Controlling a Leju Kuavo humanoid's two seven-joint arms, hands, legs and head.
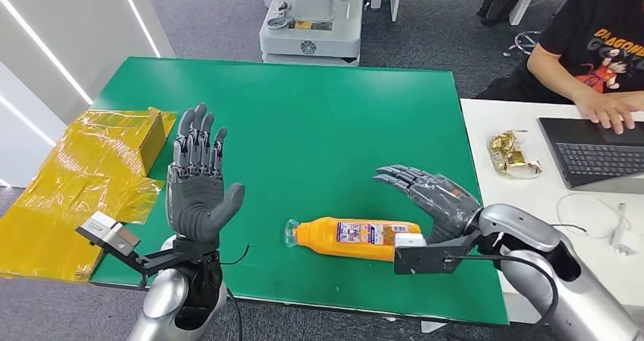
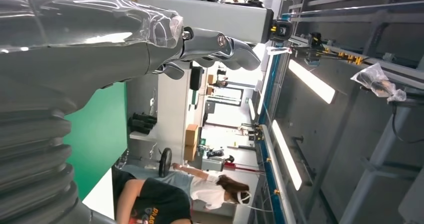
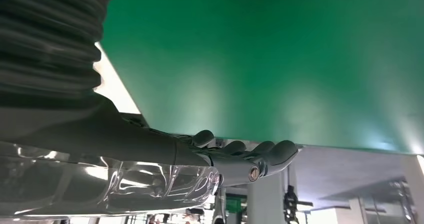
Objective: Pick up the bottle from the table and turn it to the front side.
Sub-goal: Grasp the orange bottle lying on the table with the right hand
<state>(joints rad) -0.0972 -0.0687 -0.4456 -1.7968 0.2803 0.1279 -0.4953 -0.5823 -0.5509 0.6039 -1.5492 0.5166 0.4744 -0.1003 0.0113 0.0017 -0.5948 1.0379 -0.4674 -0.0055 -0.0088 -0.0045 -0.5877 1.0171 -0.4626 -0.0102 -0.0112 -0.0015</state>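
Orange bottle [image 1: 355, 237] lies flat on green table [image 1: 319, 121]. Right hand [image 1: 433, 200] just beside base, fingers spread, empty; left hand [image 1: 199, 180] raised, spread, empty. Best: wrap mid-body, avoid cap.

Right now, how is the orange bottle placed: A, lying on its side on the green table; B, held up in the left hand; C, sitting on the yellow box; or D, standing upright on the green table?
A: the orange bottle lies on its side on the green table, just in front of the right hand, whose fingers are spread and hold nothing.
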